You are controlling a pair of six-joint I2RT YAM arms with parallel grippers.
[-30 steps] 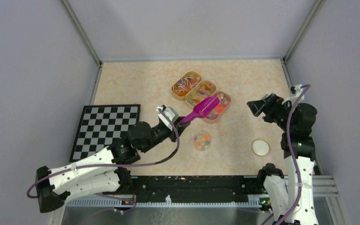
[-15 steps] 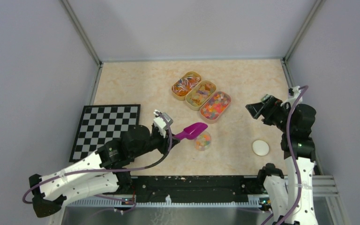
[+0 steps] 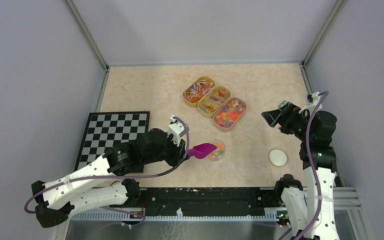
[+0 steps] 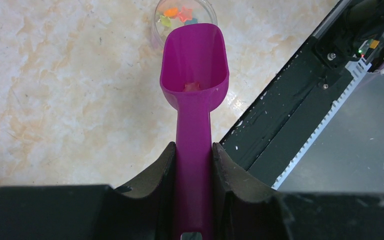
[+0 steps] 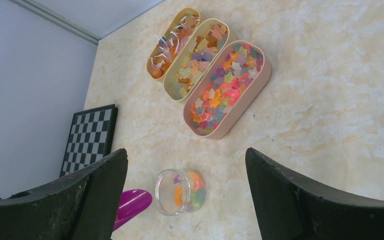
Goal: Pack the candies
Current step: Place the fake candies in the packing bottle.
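My left gripper [image 3: 182, 147] is shut on the handle of a purple scoop [image 3: 201, 149]; the jaws clamp the handle in the left wrist view [image 4: 194, 170]. The scoop's bowl [image 4: 194, 60] holds one candy and its tip sits over a small clear round jar [image 3: 216, 149] with a few candies [image 4: 176, 14] inside. Three oval trays heaped with candies [image 3: 229, 112] lie at the back; they also show in the right wrist view [image 5: 224, 90]. My right gripper [image 3: 271, 116] is open and empty, raised to the right of the trays.
A white round disc [image 3: 278, 157] lies on the table near the right arm's base. A checkerboard mat [image 3: 111, 137] covers the left side. A black rail [image 3: 205, 200] runs along the table's near edge. The jar also shows in the right wrist view [image 5: 181, 192].
My left arm has drawn the scoop back from the nearest candy tray and lowered its tip over the clear jar. The right arm has barely moved.
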